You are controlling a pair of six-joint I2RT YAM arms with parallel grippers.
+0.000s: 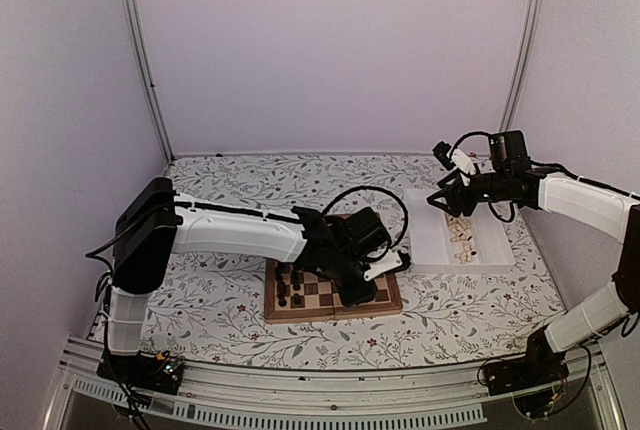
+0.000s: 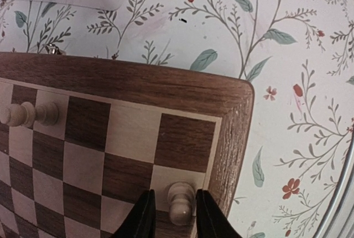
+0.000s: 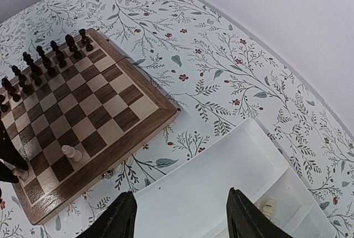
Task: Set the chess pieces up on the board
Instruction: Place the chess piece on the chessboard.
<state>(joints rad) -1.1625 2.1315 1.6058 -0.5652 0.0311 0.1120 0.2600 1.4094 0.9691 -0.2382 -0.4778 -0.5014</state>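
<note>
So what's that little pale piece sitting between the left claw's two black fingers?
It is a small cream chess piece, wood by its look, with a rounded knob on top and a wider turned body, likely a pawn. It stands upright on a light edge square of the board, right beside the brown rim. The left claw straddles it with its fingers slightly parted. A gap shows on one side; whether the other finger touches the piece is unclear.
</note>
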